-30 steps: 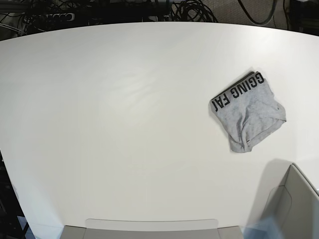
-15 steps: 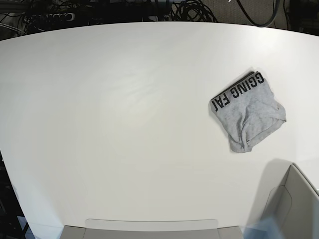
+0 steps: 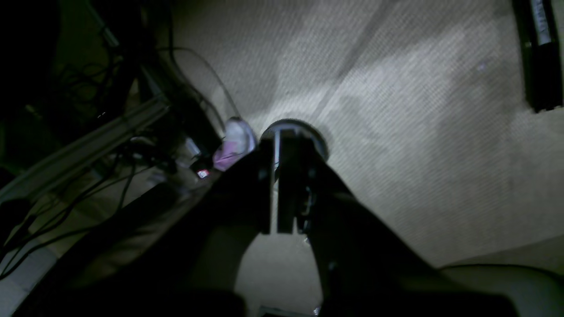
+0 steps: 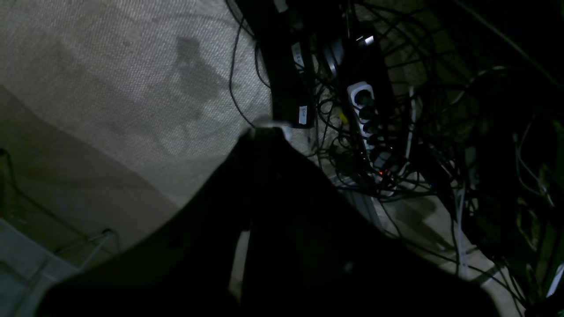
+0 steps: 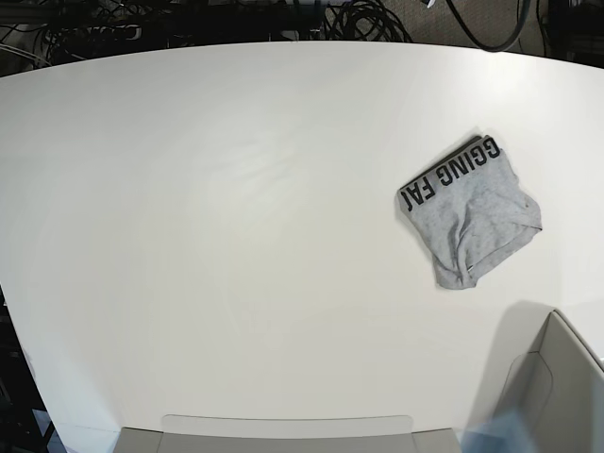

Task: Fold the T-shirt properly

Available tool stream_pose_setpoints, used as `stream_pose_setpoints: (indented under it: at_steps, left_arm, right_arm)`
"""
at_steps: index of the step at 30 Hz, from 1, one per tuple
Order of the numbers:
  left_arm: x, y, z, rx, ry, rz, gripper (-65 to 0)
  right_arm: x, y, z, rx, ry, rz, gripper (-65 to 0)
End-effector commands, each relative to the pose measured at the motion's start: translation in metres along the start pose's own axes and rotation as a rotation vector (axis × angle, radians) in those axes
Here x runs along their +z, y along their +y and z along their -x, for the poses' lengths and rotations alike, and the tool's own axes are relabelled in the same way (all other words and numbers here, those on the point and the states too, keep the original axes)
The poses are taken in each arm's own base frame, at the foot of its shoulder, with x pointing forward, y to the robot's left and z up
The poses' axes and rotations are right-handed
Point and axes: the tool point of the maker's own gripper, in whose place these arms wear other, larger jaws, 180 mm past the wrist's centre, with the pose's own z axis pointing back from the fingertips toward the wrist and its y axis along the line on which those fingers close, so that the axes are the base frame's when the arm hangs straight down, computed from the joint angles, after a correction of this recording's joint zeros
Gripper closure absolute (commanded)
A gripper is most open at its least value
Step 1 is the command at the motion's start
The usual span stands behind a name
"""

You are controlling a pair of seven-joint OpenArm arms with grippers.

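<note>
The T-shirt [image 5: 467,215] sits as a small, slightly lumpy folded bundle on the white table [image 5: 236,236], black lettering showing along one edge, and nowhere near either gripper. Both arms are parked off the table: the left gripper [image 3: 282,149] and the right gripper [image 4: 264,132] each hang over the carpet [image 3: 418,110] with jaws together, holding nothing. A power strip [image 4: 368,110] and a mess of cables lie just beyond the right gripper's tip. Looks like the folding is basically done. If anything's left, it's tidying: the bundle is crooked and one end bulges, so whichever arm goes back should press flat and square the edges rather than pinch and drag it.
</note>
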Motion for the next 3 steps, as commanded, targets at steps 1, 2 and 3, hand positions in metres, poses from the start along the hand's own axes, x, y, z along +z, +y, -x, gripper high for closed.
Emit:
stream_pose_setpoints:
  at_steps: [1,2,3]
  left_arm:
    - [0.001,0.003,0.009,-0.004,0.016,-0.012,-1.9]
    - [0.001,0.003,0.008,-0.003,0.014,-0.011,-1.9]
    - [0.000,0.004,0.006,-0.002,0.012,-0.013,-1.9]
  right_arm:
    - [0.003,0.000,0.010,0.005,0.017,-0.005,0.0]
    - [0.001,-0.001,0.005,0.003,0.009,-0.003,0.0]
    - [0.000,0.001,-0.001,0.001,0.000,-0.006,0.0]
